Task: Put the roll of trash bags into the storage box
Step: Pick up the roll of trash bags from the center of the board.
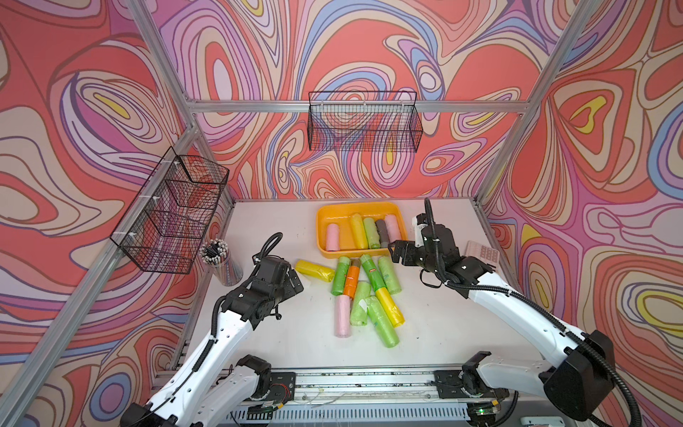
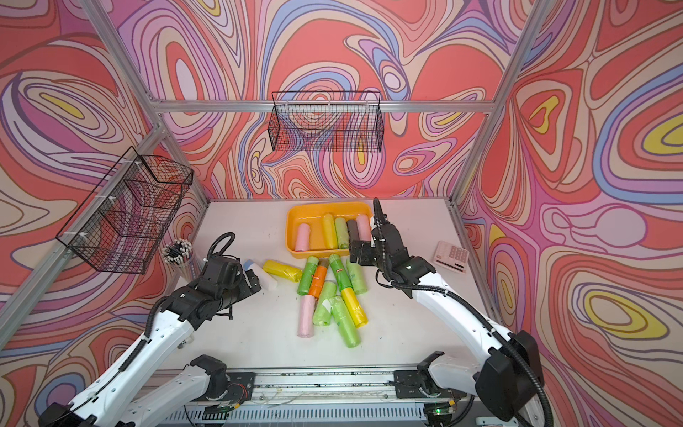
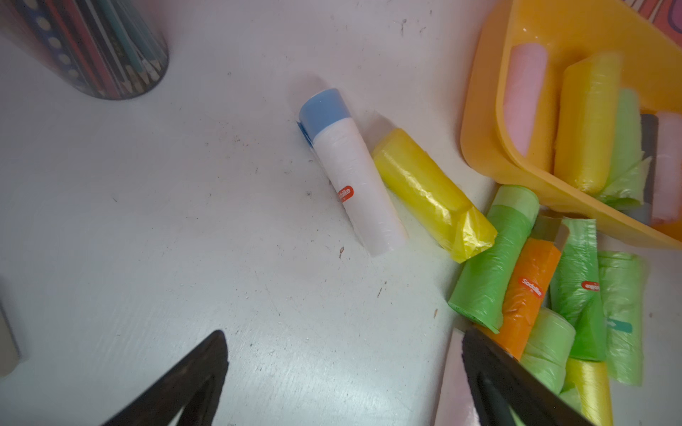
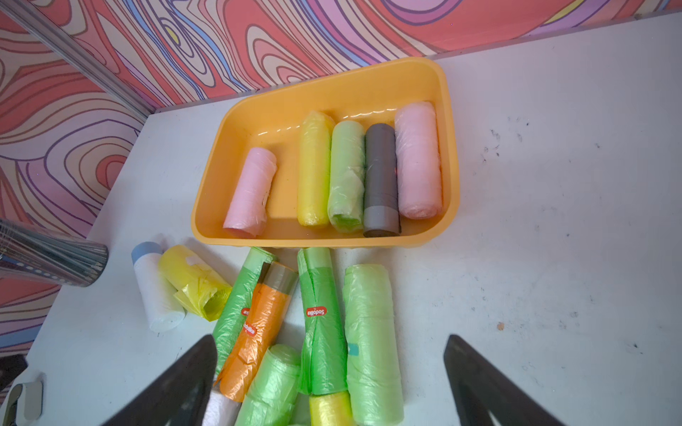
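The roll of trash bags judged next in line, a white plastic-film cylinder with a blue end band, lay flat on the white surface. It was left of the loose pile and just beside a yellow film roll. The shallow orange-yellow plastic storage box stood beyond the pile at the far centre. It held five rolls, with bare floor left of centre.

The left tool hovered near the white roll, jaws spread wide and empty. The right tool, equally spread and empty, hung by the box's near right corner.

Recommended procedure:
1. Set the left jaws across the roll's width at mid-length.
2. Lower until both fingers flank it, easing one finger into the narrow seam beside the yellow roll without nudging that roll.
3. Close firmly, since the slick film could slip.
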### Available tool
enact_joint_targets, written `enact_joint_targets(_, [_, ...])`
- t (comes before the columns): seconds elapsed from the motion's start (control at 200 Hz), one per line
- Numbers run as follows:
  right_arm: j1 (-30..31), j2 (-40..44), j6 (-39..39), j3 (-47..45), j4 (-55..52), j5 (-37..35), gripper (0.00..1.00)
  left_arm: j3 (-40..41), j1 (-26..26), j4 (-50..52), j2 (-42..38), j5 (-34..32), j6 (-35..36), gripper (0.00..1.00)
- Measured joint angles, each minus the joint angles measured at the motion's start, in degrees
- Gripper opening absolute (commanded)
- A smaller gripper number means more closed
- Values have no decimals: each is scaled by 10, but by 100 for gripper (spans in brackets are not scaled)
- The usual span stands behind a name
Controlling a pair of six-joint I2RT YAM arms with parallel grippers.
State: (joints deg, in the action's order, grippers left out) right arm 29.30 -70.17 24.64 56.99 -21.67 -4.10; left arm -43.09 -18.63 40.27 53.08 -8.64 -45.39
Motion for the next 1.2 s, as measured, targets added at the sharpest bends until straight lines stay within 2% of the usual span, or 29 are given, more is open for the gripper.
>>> enact_joint_targets(0.215, [0,3,-7,-1,-5,7,98,43,76,-81,40,96,-5,100])
enact_joint_targets(0.441, [0,0,-1,-11,-9,12,98,73,96,-176,49,146,-29,99])
enact_joint_targets(0.606, [0,-5,5,-11,-9,22,98,114,139,-237,64,183,-49,94])
enact_joint_targets(0.936, [0,-27,21,-2,-6,24,97,113,164,-289,141,219,-41,84])
enact_joint_targets(1.197, [0,-47,26,11,-5,25,96,103,168,-313,178,243,-35,71])
